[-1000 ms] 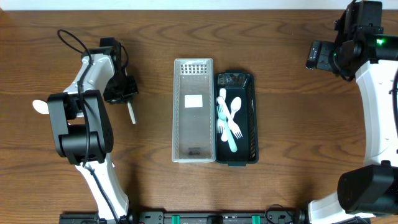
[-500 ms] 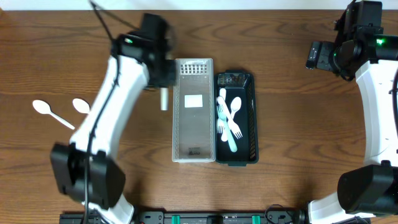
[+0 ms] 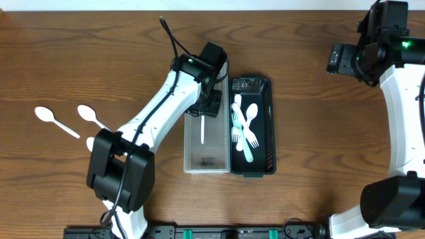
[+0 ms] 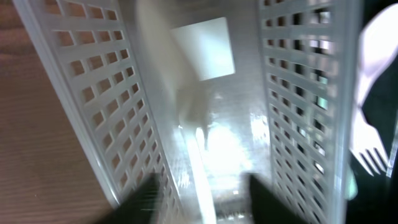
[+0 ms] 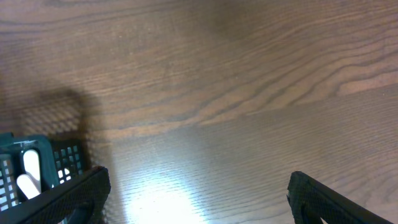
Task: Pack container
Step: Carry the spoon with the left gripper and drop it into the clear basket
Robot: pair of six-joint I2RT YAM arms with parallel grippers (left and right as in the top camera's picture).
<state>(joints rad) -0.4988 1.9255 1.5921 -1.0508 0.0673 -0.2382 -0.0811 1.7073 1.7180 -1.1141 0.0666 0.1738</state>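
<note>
A clear lattice container [image 3: 192, 154] stands at the table's middle, with a dark teal container [image 3: 268, 126] against its right side. My left gripper [image 3: 211, 101] hovers over the clear one's far half, open. A white utensil [image 3: 202, 129] lies loose inside it. In the left wrist view the utensil's handle [image 4: 202, 168] runs between my spread left gripper [image 4: 204, 183], touching neither finger. The teal container holds several white spoons and forks [image 3: 244, 123]. My right gripper [image 3: 335, 58] hangs open at the far right, over bare wood in its wrist view [image 5: 199, 179].
Three white spoons [image 3: 50, 116] [image 3: 87, 114] lie on the table at the left. The left arm stretches diagonally from its base at the front left to the containers. The right arm stands along the right edge.
The left arm swung from the table's left side to over the clear container, carrying the white utensil. Its jaws opened and the utensil now lies inside. The right arm stayed still.
</note>
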